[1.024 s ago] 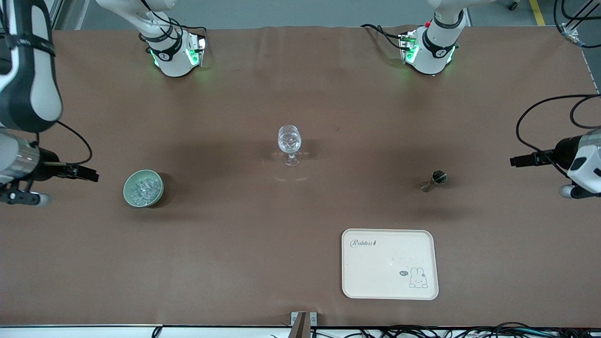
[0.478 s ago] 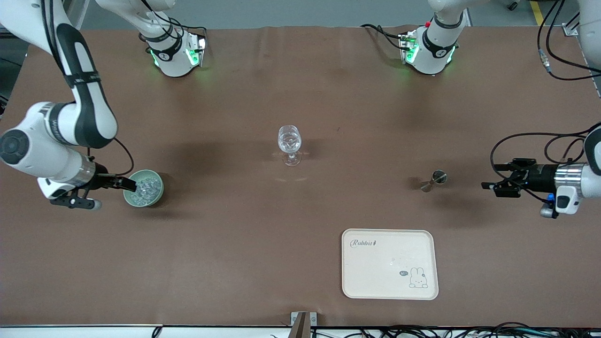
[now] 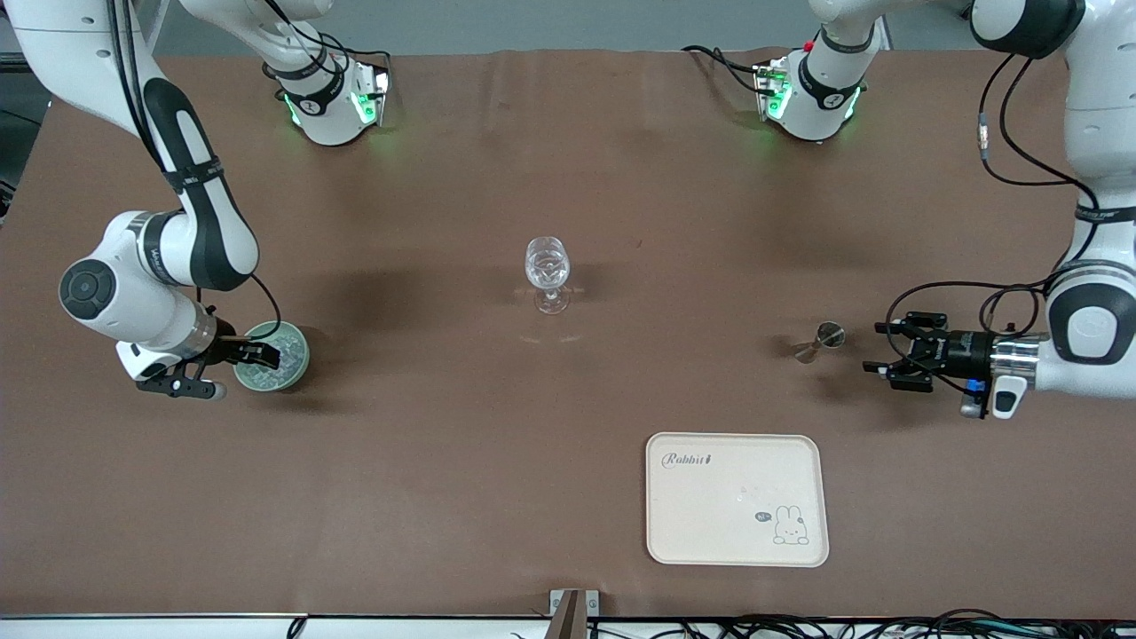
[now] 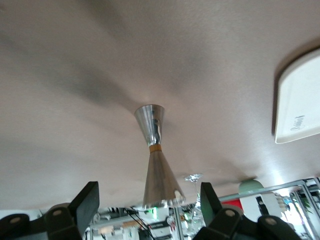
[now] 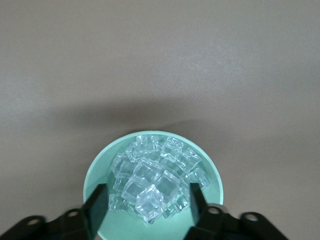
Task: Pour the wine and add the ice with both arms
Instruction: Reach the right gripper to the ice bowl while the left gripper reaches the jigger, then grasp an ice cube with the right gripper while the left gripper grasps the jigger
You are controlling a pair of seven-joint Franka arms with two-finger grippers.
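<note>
slick, hard ice (image 5: 150, 186): pinch one top cube squarely; right gripper (image 5: 148, 201) spread over bowl (image 5: 102, 165), left gripper (image 4: 148, 205) spread near jigger (image 4: 156, 159)

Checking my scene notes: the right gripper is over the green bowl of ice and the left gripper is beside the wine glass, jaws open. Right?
One slip: the left gripper is beside the metal jigger, not the wine glass, as the front view shows. The right gripper is over the green bowl of ice.
</note>
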